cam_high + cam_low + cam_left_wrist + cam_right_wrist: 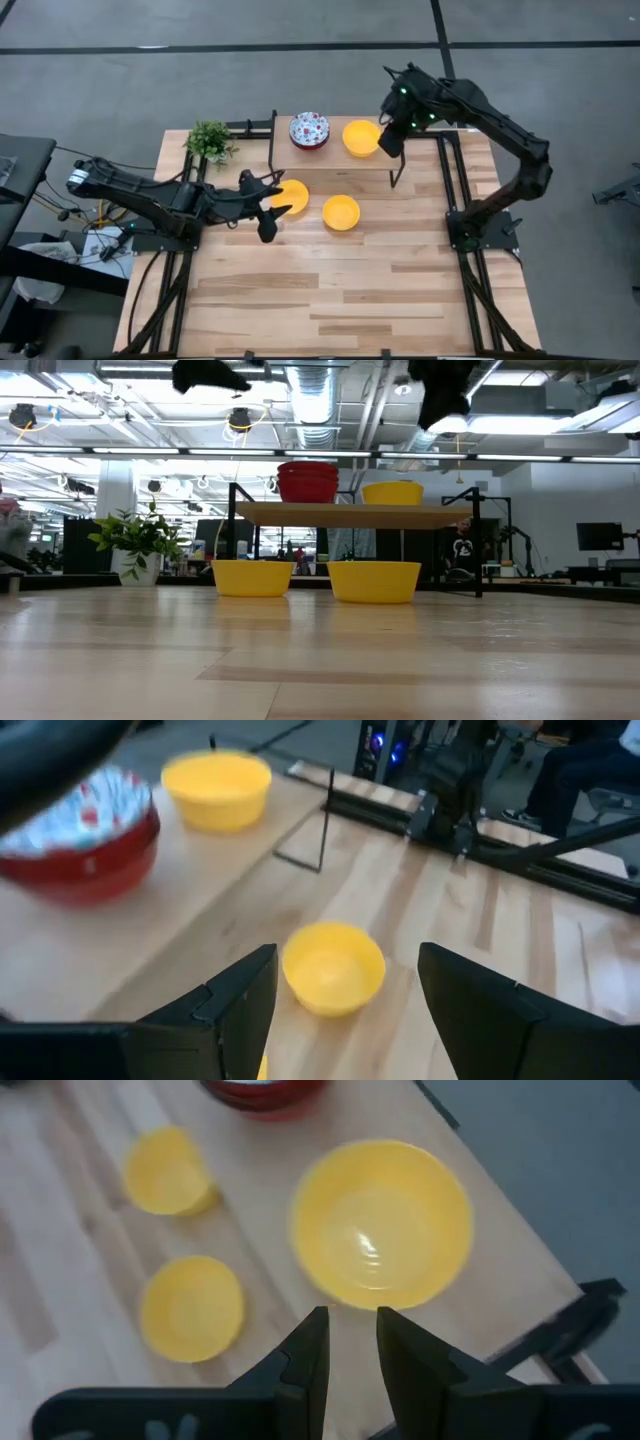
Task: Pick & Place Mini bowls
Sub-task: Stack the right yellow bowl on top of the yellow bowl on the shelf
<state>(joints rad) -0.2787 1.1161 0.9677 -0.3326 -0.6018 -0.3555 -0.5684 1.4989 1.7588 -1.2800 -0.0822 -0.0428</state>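
Yellow bowls number three. One (361,137) sits on a raised wooden shelf (340,160) at the far side of the counter (330,290), rim up, beside a stack of floral bowls (309,130) that are red outside. The other two stand on the counter in front of the shelf, both upright and apart from each other: the left one (291,196) partly under the left gripper, the right one (341,212) just beside it in the open. Being round, none has a long axis; all mouths face up.

The left gripper (268,212) hangs above the counter by the left bowl, jaws wide and empty; its wrist view looks between the fingers (490,1010) at the right bowl (333,967). The right gripper (390,140) hovers over the shelf's right end, right beside the shelf bowl (382,1223), jaws narrow, a slim gap between them, holding nothing.

The counter is pale wood planks, bounded by a black metal frame. A small green plant (209,141) stands at its far left corner. Below is grey floor; the low view shows an open hall with ceiling ducts, lights and desks behind the shelf (350,513).
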